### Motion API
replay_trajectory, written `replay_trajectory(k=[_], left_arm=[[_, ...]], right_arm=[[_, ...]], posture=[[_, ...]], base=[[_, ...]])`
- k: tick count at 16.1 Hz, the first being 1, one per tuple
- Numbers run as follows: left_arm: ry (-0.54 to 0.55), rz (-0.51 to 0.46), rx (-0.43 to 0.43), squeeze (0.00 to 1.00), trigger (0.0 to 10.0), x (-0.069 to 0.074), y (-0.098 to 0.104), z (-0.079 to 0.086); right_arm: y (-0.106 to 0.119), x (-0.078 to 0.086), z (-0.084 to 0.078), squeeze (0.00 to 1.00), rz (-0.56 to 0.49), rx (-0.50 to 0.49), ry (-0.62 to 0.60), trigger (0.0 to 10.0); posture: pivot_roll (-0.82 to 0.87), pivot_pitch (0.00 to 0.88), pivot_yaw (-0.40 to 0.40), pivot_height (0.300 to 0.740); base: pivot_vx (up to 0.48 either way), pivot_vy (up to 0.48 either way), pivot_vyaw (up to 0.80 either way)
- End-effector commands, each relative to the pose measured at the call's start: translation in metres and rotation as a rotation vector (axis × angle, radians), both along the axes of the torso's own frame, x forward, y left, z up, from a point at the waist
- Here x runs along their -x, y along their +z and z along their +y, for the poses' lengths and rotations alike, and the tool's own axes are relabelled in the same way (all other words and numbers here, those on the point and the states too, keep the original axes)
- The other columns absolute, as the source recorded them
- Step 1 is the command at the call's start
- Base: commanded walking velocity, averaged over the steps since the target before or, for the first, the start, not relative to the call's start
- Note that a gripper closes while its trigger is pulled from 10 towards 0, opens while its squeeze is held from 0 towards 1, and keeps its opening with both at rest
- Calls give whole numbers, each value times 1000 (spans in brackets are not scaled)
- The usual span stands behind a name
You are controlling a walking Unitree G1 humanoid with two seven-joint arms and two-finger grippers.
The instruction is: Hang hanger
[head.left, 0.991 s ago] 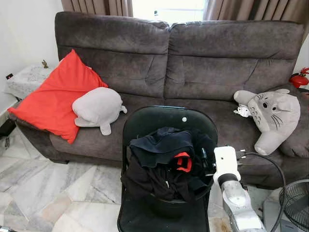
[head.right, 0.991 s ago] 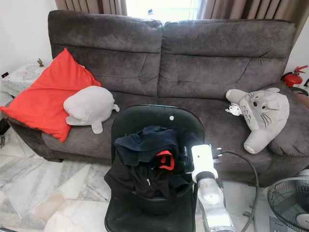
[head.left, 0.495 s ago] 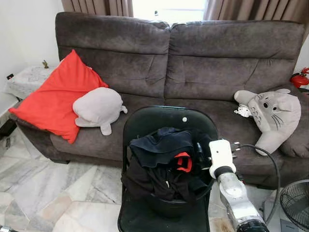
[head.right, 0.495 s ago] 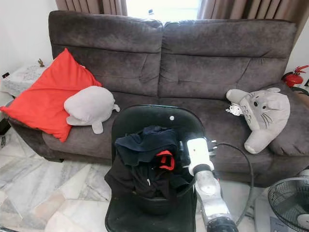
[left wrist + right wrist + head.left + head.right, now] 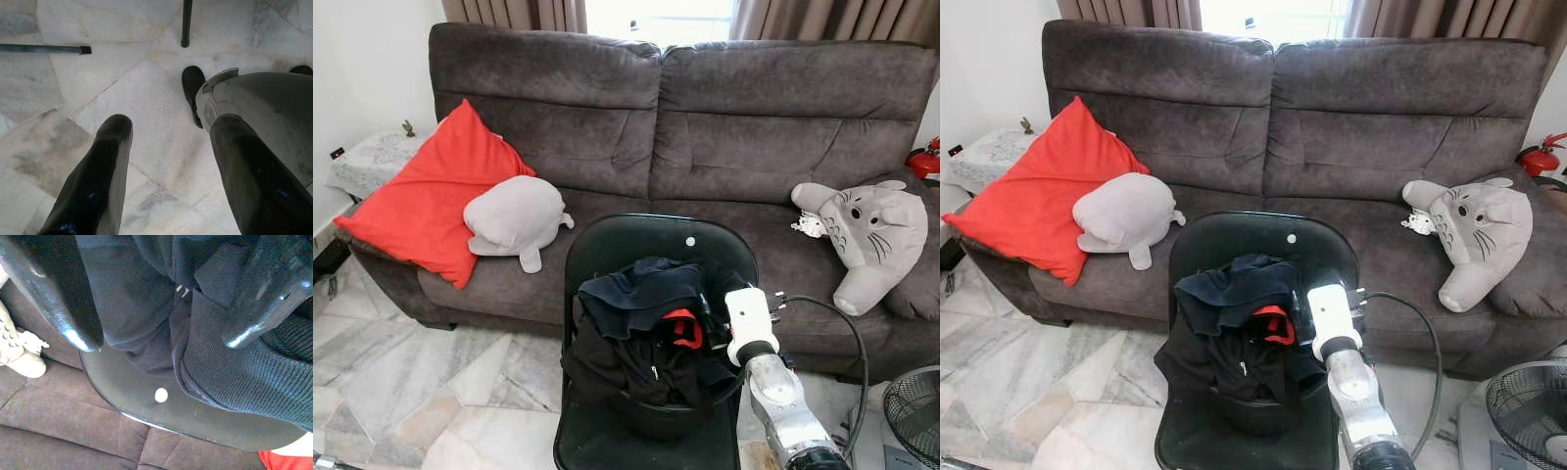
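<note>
Black chair (image 5: 658, 245): stood on the marble floor (image 5: 431, 382) in front of the sofa, its rounded back toward the cushions, a small white dot near the top of the back.
Clothes pile (image 5: 641, 323): dark garments heaped on the chair seat, with a red patch showing in the middle of the heap.
Hanger: I could not tell it apart from the dark pile; no hanger could be made out in any view.
Right gripper (image 5: 161, 318): reached in at the right side of the pile, on the end of the silver right arm (image 5: 773, 392) with its white wrist block; its two black fingers (image 5: 54, 293) stood well apart over the dark knit fabric, gripping nothing.
Left gripper (image 5: 171, 166): hung low over the floor, its two fingers (image 5: 98, 176) spread with nothing between them; a grey rounded robot part and a black foot lay beside it.
Sofa (image 5: 705, 127): dark grey, two seats wide, with curtains and a bright window behind it.
Red cushion (image 5: 431, 196): leaned at the sofa's left end.
Grey plush (image 5: 514, 215): lay touching the red cushion's lower edge.
Totoro plush (image 5: 871, 240): rested at the sofa's right end.
Fan (image 5: 911, 411): stood on the floor at the lower right.
</note>
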State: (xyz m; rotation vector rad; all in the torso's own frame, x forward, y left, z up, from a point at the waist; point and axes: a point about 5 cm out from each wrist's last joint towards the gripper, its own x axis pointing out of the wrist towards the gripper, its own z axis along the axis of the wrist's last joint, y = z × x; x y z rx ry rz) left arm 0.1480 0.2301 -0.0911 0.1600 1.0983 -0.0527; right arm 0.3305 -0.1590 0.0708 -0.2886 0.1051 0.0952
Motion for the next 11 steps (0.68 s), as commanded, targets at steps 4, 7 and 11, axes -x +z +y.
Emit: replay_trajectory(k=[4, 7, 11], left_arm=[[-9, 14, -11, 0, 10000, 2, 0, 4], [-10, 15, -8, 0, 10000, 2, 0, 4], [-9, 15, -7, 0, 10000, 2, 0, 3]], right_arm=[[2, 5, 3, 0, -52, -10, -50, 10000], [-2, 12, 1, 0, -58, -20, -81, 10000], [-8, 16, 1, 0, -29, -11, -74, 10000]], posture=[[41, 8, 40, 740], [39, 6, 38, 740], [42, 3, 37, 740]], base=[[0, 0, 0], [0, 0, 0], [0, 0, 0]])
